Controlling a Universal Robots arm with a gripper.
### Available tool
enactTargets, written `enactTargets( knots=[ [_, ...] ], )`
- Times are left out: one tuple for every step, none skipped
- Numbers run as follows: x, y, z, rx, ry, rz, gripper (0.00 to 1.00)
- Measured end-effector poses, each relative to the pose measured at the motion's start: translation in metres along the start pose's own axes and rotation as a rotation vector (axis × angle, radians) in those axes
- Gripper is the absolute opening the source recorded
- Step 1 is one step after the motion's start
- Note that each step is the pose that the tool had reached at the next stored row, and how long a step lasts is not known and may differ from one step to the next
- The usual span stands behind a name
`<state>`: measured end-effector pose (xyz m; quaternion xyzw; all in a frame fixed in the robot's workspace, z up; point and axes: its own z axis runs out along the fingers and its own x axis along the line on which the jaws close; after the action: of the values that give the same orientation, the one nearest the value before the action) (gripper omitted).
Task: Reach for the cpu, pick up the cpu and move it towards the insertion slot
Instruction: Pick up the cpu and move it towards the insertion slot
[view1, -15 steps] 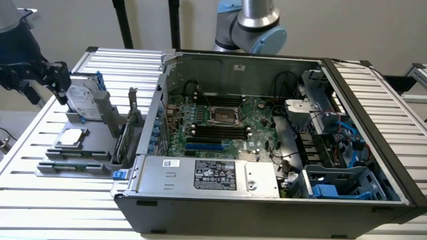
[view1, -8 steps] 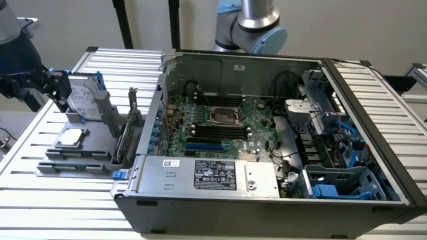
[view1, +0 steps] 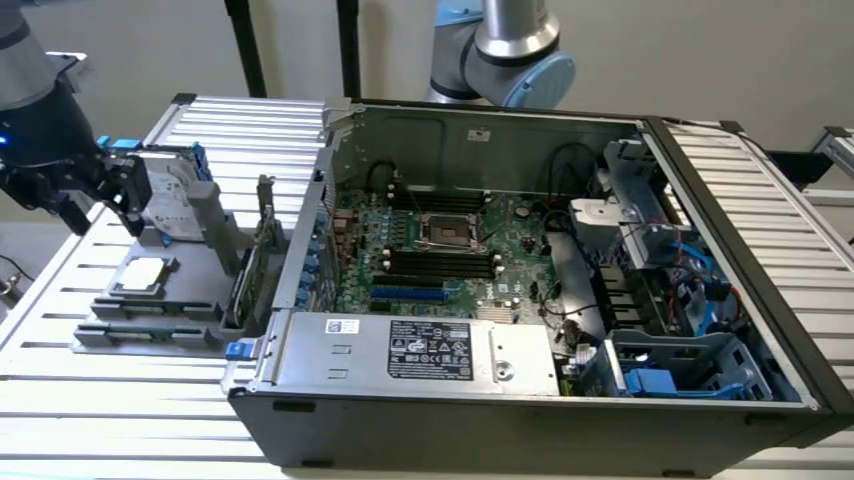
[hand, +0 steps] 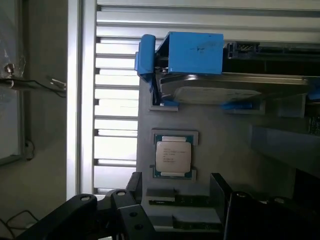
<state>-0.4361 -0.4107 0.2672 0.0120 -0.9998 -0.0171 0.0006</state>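
Grey and shiny on top, the cpu (view1: 144, 275) (hand: 172, 156) lies flat in a square nest in the middle of the tray (view1: 194, 290) (hand: 225, 145). Nothing is touching it. The tray is grey and sits on the worktop (view1: 80, 370) (hand: 117, 115), near the edge on the exterior view's left. The worktop is made of pale metal slats.

The black gripper (view1: 96, 210) (hand: 176, 200) hangs over the tray, above the cpu and apart from it. Its jaws are spread wide and have nothing in them. In the wrist view, the cpu sits just ahead of the gap between the two dark fingers (hand: 90, 215).

A drive (view1: 167, 195) (hand: 220, 92) with blue rails (hand: 195, 52) stands on its edge at the far side of the tray, just past the cpu. In the exterior view, the gripper is close beside the drive.

The slot (view1: 451, 230) is well apart from the cpu, toward the exterior view's right. It is a square with a shiny frame and a dark middle. It sits in the green board (view1: 521, 215) inside the big open case (view1: 534, 420). Long black memory slots (view1: 434, 262) lie just beside it on the near side, and more lie on the far side. A silver box (view1: 414, 350) with a label lies along the near edge of the case. The case rests on the worktop, right next to the tray.
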Motion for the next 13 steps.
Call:
enactTargets(
  knots=[
    [0.0, 0.0, 0.0018, 0.0001, 0.0, 0.0, 0.65],
    [0.0, -0.0001, 0.0036, 0.0001, 0.0, 0.0, 0.65],
    [0.0, -0.0002, 0.0054, 0.0001, 0.0, 0.0, 0.65],
    [0.0, -0.0003, 0.0073, 0.0, 0.0, 0.0, 0.65],
    [0.0, -0.0004, 0.0091, 0.0, 0.0, 0.0, 0.65],
    [0.0, -0.0005, 0.011, 0.0, -0.0001, 0.0, 0.65],
    [0.0, -0.0006, 0.0127, 0.0, 0.0, 0.0, 0.65],
    [0.0, -0.0007, 0.0145, 0.0001, 0.0001, 0.0, 0.65],
    [0.0, -0.0007, 0.0164, 0.0001, 0.0, 0.0, 0.65],
    [0.0, -0.0008, 0.0181, 0.0001, 0.0001, 0.0, 0.65],
    [0.0, -0.0009, 0.02, 0.0, 0.0001, 0.0, 0.65],
    [0.0, -0.001, 0.0218, 0.0001, 0.0001, 0.0, 0.65],
    [0.0, -0.001, 0.0236, 0.0, 0.0, 0.0, 0.65]
  ],
)
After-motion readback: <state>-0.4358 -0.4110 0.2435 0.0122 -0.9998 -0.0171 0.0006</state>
